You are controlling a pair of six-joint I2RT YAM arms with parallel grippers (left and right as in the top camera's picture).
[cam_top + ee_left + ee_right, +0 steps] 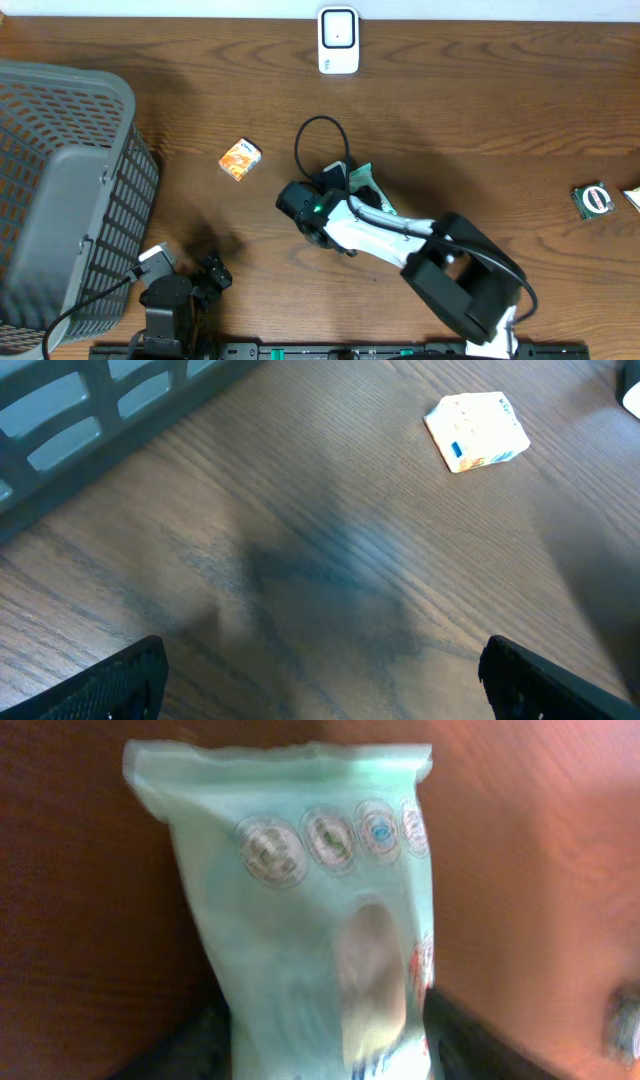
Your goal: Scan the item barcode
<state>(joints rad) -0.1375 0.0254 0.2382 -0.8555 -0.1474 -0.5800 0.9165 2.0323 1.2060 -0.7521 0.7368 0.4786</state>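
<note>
Basket at far left, and the left gripper is parked beside it near the front edge, jaws spread wide and empty, likely keeping out of the way. A small orange box lies loose, untouched. Mid-table, the right gripper is down on the green packet, which is tilted up off the wood, well short of the white scanner at the back edge. Its jaws are about half spread and sit against the packet's sides, probably for a pickup, but I can't tell if they actually clamp it.
</note>
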